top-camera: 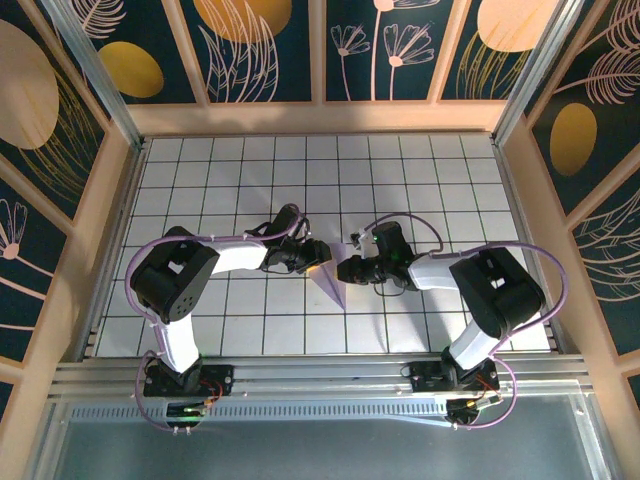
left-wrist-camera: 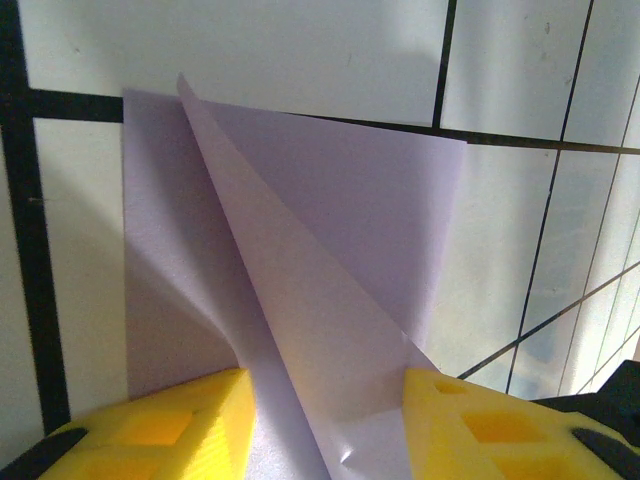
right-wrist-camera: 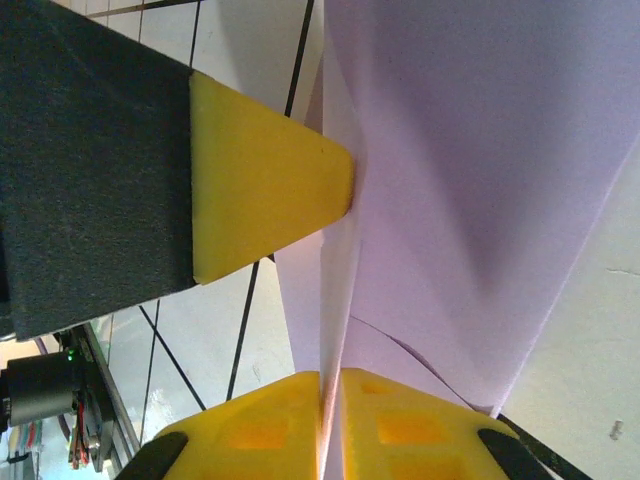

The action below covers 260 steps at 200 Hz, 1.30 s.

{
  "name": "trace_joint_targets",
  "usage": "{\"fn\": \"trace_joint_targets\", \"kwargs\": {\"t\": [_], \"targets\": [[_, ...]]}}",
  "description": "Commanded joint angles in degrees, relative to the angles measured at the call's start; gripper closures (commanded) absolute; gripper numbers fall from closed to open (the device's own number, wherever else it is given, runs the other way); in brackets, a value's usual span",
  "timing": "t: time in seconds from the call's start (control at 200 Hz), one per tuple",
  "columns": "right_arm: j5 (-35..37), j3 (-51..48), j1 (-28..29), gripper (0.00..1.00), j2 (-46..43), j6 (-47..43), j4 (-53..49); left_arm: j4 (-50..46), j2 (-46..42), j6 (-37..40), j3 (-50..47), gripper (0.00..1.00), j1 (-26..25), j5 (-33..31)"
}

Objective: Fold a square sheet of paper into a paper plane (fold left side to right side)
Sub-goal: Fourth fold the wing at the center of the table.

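The thin lavender-purple sheet of paper (top-camera: 328, 285) lies partly folded near the middle of the white surface with dark grid lines (top-camera: 450, 180), between the two tools. From overhead it narrows to a tip that points toward about 5 o'clock, at the near edge, so its long axis runs roughly from 11 to 5 o'clock. In the left wrist view the sheet (left-wrist-camera: 330, 220) has one flap lifted off the surface, and the flap's raised edge runs as a slanting line from 11 o'clock down toward 5 o'clock. The paper is plain.

The right tool (top-camera: 345, 270) meets the sheet from 3 o'clock. Its own camera shows the tool (right-wrist-camera: 330, 385) clenched on an upright edge of the paper (right-wrist-camera: 480, 150), with the yellow fingers (right-wrist-camera: 400, 430) nearly meeting on either side of it.

The left tool (top-camera: 315, 262) sits at the sheet's 10 o'clock side. Its yellow fingers (left-wrist-camera: 180, 425) stand apart, released, with the lifted flap passing through the gap between them (left-wrist-camera: 325, 385). In the right wrist view one yellow fingertip (right-wrist-camera: 270, 190) of the left tool touches the folded edge.

Dark blue wall panels with gold discs and pale leaf drawings (top-camera: 260, 40) surround the surface.
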Motion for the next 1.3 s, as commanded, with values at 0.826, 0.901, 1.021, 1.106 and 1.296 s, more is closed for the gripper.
{"fn": "trace_joint_targets", "kwargs": {"t": [0.826,0.901,1.021,1.106,1.296], "targets": [[7.1,1.3,-0.2,0.99,-0.3,-3.5,-6.4,-3.9,1.0,0.6,-0.5,0.56,0.1,-3.0],[7.3,1.4,-0.2,0.99,-0.2,-3.5,-6.4,-3.9,1.0,0.6,-0.6,0.56,0.1,-3.0],[7.5,1.6,-0.2,0.99,-0.2,-3.6,-6.5,-3.8,1.0,0.6,-0.6,0.56,0.1,-3.0],[7.6,1.8,-0.2,0.99,0.0,-3.7,-6.5,-3.8,1.1,0.6,-0.7,0.56,0.1,-3.0],[7.5,2.2,-0.2,0.99,0.3,-3.9,-7.0,-3.5,1.0,0.5,-1.0,0.56,0.1,-2.9]]}}
